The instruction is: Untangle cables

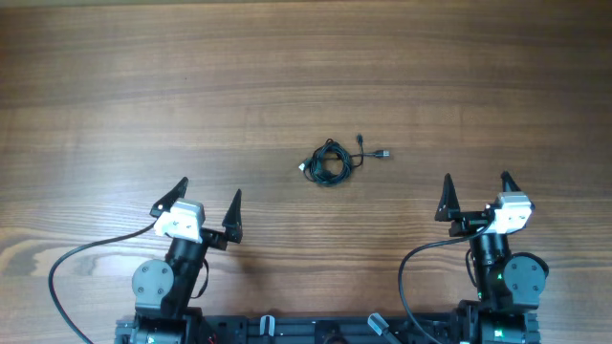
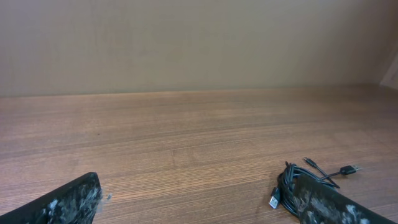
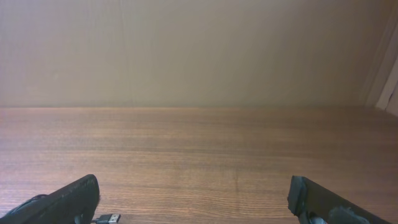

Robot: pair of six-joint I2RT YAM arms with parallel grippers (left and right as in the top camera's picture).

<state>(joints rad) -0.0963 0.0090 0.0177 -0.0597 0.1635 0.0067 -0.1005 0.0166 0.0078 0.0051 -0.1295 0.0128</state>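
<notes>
Your thin black cables (image 1: pixel 328 162), knotted into one small bundle, lie near the middle of the brown wooden table (image 1: pixel 143 76), well apart from every edge, with one plug end (image 1: pixel 382 154) trailing toward the right edge. Your black-fingered left gripper (image 1: pixel 210 186) and right gripper (image 1: pixel 475 176) both stand spread wide and empty by the near edge. If you pinch the whole knot, you'd likely tighten it. If you pull one strand alone, the bundle may just drag along.
</notes>
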